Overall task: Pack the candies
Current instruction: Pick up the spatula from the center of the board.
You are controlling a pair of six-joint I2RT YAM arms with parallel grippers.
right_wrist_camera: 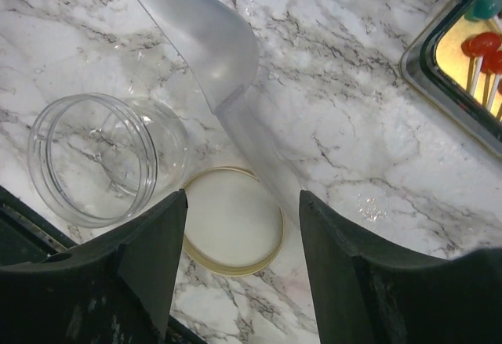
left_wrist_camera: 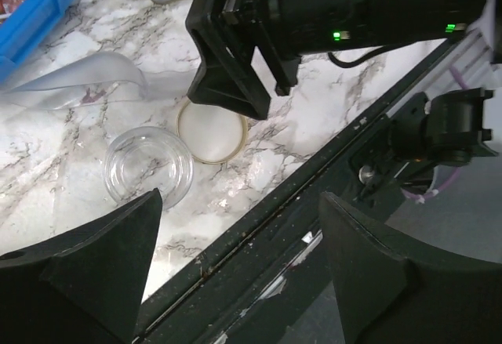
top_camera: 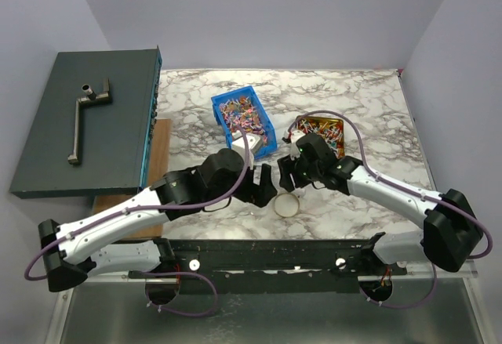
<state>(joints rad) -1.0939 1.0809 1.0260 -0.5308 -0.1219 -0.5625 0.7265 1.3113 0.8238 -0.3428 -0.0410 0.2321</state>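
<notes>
Candies (top_camera: 241, 114), small wrapped sweets in mixed colours, fill the blue plastic bin (top_camera: 220, 123) at the middle of the marbled table (top_camera: 361, 101), beyond both arms. I read the left gripper (left_wrist_camera: 235, 258) as fingers apart, holding nothing. The right gripper (right_wrist_camera: 243, 273) is likewise spread and empty, above the round gold lid (right_wrist_camera: 234, 219). A clear plastic jar (right_wrist_camera: 102, 156) sits just beside that lid, and a translucent scoop (right_wrist_camera: 212, 54) lies near both.
</notes>
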